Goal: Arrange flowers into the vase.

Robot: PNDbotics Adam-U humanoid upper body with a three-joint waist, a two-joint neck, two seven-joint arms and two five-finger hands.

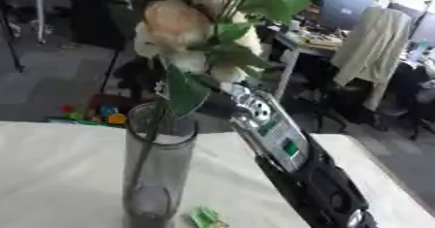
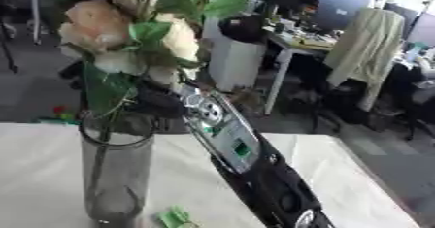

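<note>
While my right hand [image 2: 166, 101] holds the flower bunch [image 1: 183, 25], fingers nearly open behind its stems, those stems already reach inside the glass vase [image 1: 157, 173]; release remains.

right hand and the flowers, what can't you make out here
- Right hand: fingers hidden behind leaves and blooms of the flowers, both views.
- Vase: base cut off by the bottom edge.
- Green bit beside the vase: too blurred to identify.
- Left hand: in no view.
</note>
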